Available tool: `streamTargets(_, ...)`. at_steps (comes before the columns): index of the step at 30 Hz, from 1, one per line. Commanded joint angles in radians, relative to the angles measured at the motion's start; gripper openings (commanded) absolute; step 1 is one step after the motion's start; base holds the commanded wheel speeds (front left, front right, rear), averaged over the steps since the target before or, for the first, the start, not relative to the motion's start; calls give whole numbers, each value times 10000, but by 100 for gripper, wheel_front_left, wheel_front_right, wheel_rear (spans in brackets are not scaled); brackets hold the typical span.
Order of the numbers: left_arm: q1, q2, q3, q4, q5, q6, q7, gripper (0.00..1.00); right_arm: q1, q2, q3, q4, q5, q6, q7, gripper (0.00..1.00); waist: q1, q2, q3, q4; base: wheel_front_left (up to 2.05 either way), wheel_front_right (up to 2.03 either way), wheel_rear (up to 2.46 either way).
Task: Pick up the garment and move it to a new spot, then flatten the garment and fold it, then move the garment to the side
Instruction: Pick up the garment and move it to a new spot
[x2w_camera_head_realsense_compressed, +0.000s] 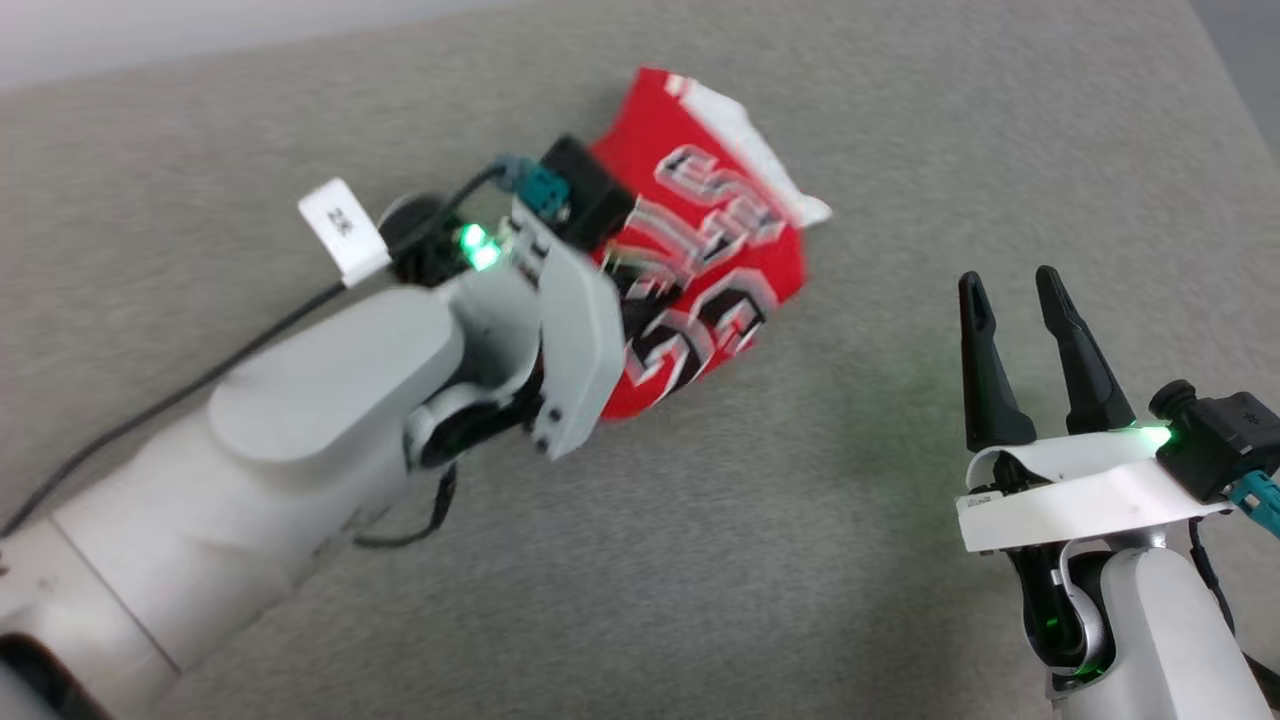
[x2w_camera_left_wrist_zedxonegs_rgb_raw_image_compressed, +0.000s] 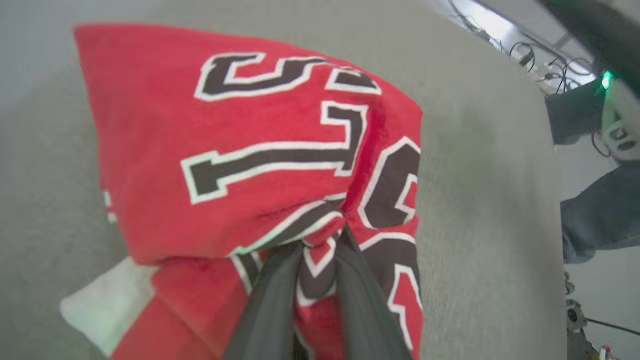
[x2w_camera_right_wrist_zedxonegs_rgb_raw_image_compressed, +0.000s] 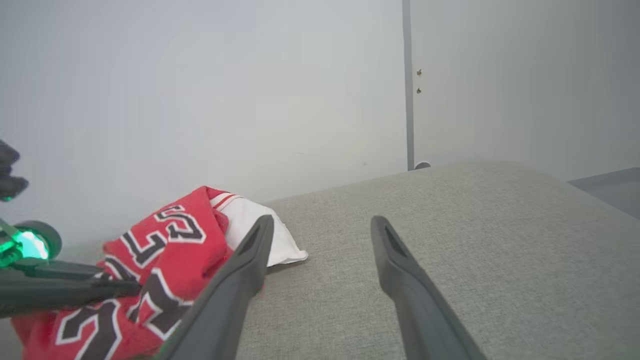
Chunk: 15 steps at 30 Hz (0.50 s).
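The garment (x2w_camera_head_realsense_compressed: 715, 280) is a folded red jersey with black, white-outlined lettering and a white corner, lying on the grey cushioned surface (x2w_camera_head_realsense_compressed: 800, 520) at the upper middle of the head view. My left gripper (x2w_camera_left_wrist_zedxonegs_rgb_raw_image_compressed: 320, 247) is shut on a pinch of the garment (x2w_camera_left_wrist_zedxonegs_rgb_raw_image_compressed: 225, 150) near the number; its fingers are hidden behind the wrist in the head view. My right gripper (x2w_camera_head_realsense_compressed: 1012, 285) hangs open and empty to the right, well apart from the cloth. The right wrist view has the garment (x2w_camera_right_wrist_zedxonegs_rgb_raw_image_compressed: 165, 250) at lower left, with the right gripper (x2w_camera_right_wrist_zedxonegs_rgb_raw_image_compressed: 322, 225) open over bare fabric.
A grey fabric surface (x2w_camera_right_wrist_zedxonegs_rgb_raw_image_compressed: 450, 240) stretches right and forward, ending at a pale wall (x2w_camera_right_wrist_zedxonegs_rgb_raw_image_compressed: 200, 100). A black cable (x2w_camera_head_realsense_compressed: 170, 395) trails from my left forearm. At the right edge of the left wrist view is a person's dark trouser leg (x2w_camera_left_wrist_zedxonegs_rgb_raw_image_compressed: 600, 215), with cables on the floor.
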Motion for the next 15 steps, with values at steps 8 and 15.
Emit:
streamTargets(8,1236,454,-125,462,481,20,2074,0,59,35,151,-85,467,1,-8,100,0,0,691,-1024,0,0,0)
streamTargets(15,1798,492,-270,832,606,57,2683,22,12,36,110,-82,367,1,-8,100,0,0,686,-1112,0,0,0)
